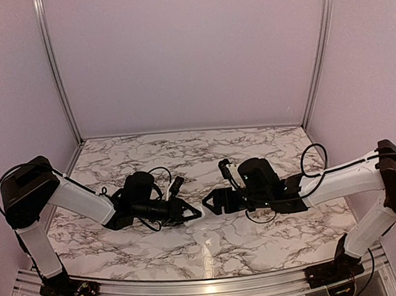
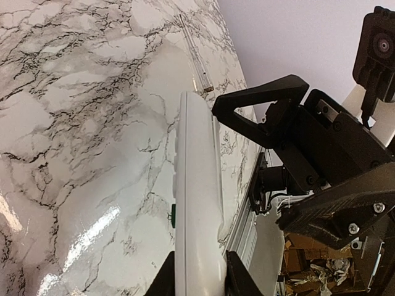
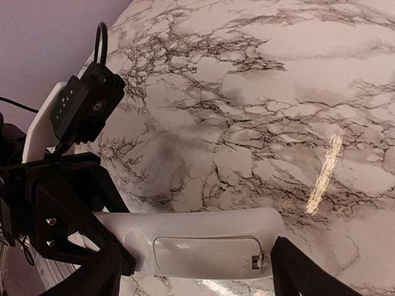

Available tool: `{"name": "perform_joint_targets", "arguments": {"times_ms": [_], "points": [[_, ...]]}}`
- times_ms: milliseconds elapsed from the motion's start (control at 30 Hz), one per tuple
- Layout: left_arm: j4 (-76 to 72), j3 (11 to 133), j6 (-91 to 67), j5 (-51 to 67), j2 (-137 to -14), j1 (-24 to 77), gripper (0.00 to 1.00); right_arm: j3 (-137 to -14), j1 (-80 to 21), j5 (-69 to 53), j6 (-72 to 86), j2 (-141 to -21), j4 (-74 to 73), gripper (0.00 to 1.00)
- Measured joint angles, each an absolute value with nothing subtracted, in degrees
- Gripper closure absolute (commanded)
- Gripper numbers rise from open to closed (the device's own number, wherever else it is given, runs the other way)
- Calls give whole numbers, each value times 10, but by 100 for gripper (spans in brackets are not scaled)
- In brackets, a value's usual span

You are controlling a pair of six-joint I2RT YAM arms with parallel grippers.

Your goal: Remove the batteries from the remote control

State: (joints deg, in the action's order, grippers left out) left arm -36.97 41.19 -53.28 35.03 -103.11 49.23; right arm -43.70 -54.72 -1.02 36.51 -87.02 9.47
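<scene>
Top external view: both arms reach inward over the marbled surface (image 1: 117,169), and their tips meet near its middle. The left claw (image 1: 188,215) and the right claw (image 1: 208,203) face each other, with a sliver of the white remote control (image 1: 198,213) showing between them.

From the left wrist, the left claw is pressed onto the near end of the remote control, one finger (image 2: 165,279) on each long side. The bar runs away from that camera towards the right claw, whose upper finger (image 2: 259,102) sits just beside the far end.

From the right wrist, the remote control lies crosswise with its back face to the lens. A rectangular cover panel (image 3: 207,254) sits flush in that face, with a small latch at its right edge. The right claw is spread wide, one finger (image 3: 102,271) low on the left and the other (image 3: 302,274) just past the bar's rounded right end. Whether that finger touches the remote cannot be told. The left claw grips the bar's left end.
</scene>
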Motion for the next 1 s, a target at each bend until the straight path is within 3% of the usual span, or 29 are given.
{"name": "perform_joint_targets", "arguments": {"times_ms": [1000], "points": [[-365,412,-533,349,-1031,492,100,-432,-545,-36,382,-879,122,23]]}}
